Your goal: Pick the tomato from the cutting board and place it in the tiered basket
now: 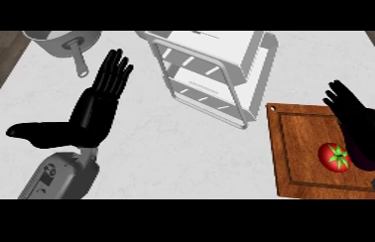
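While the white tiered basket (212, 72) waits at upper centre, the cutting board (300, 156) at lower right bears the tomato (335, 156) — ungrasped. The right hand (351, 122), fingers straight, sits just beside it; closing round it comes next. The left hand (99, 99) rests open at left.

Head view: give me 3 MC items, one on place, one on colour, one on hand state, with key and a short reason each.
1. Where is the tomato?
A. in the tiered basket
B. on the cutting board
C. in the pot

2. What colour is the tiered basket?
A. white
B. red
C. black

3. How is the left hand?
A. curled round the tomato
B. curled round the pot handle
C. open, fingers straight, holding nothing

Key:
1 B: the tomato lies on the cutting board, beside the right hand.
2 A: the tiered basket has a white frame.
3 C: the left hand stands apart from the pot, fingers up.
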You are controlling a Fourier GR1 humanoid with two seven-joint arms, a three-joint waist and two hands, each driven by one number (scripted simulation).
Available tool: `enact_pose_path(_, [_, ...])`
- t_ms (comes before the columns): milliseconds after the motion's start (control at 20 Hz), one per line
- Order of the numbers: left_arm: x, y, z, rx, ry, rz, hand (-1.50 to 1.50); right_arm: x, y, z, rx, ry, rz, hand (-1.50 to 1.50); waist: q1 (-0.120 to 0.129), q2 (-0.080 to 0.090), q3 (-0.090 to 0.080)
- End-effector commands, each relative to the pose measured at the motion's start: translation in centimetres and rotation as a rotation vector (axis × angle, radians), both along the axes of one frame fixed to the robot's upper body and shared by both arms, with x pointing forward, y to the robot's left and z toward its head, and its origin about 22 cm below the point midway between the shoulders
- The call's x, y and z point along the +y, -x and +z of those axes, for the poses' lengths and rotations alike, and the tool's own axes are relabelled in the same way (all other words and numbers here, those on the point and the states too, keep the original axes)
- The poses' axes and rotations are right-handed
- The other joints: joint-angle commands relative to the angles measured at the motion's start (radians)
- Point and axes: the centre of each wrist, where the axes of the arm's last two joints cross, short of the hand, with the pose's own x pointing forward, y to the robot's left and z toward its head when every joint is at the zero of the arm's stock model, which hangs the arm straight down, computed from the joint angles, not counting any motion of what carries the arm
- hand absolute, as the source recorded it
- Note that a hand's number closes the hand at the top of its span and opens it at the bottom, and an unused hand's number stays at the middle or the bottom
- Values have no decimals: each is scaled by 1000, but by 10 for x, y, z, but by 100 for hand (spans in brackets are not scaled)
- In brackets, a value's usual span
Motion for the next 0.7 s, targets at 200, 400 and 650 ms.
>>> enact_pose_path(200, [65,13,-47,293,-236,210,0,63,-9,66,-518,-122,392,150,-27,-37,-50])
enact_pose_path(400, [96,22,-55,389,-257,259,0,9,26,13,-303,212,-205,-150,-68,-28,-53])
enact_pose_path(650, [102,30,-64,418,-238,222,0,45,51,-4,-488,274,-187,-150,-32,-21,-53])
